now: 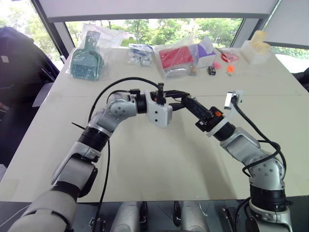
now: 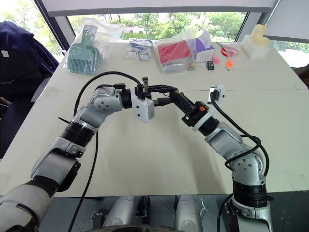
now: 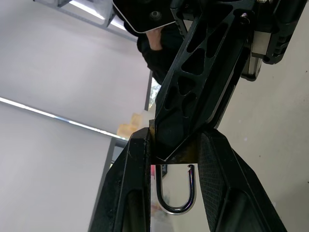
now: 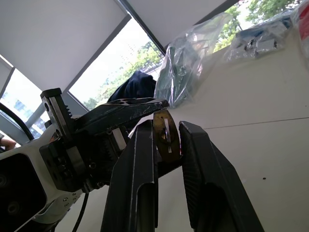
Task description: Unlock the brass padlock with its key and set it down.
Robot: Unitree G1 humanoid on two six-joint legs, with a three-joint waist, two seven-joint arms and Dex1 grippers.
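Left wrist view shows your left hand [image 3: 176, 159] clamping the brass padlock [image 3: 175, 157], shackle sprung free; right hand [image 4: 166, 140] pinches the padlock's body. Only set-down remains.

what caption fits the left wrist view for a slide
Left gripper clamps the brass padlock, shackle hanging free, as the right gripper's fingers close in.

A pale table [image 1: 145, 159] carrying a row of goods along its far edge

Lying there from left to right: a bagged teal dustpan [image 1: 87, 62], a small clear bag [image 1: 140, 53], a bagged red box [image 1: 175, 59], a purple-and-white carton [image 1: 205, 52], a small black block [image 1: 211, 70], small red and orange bits [image 1: 229, 63], and a pale container [image 1: 258, 46].
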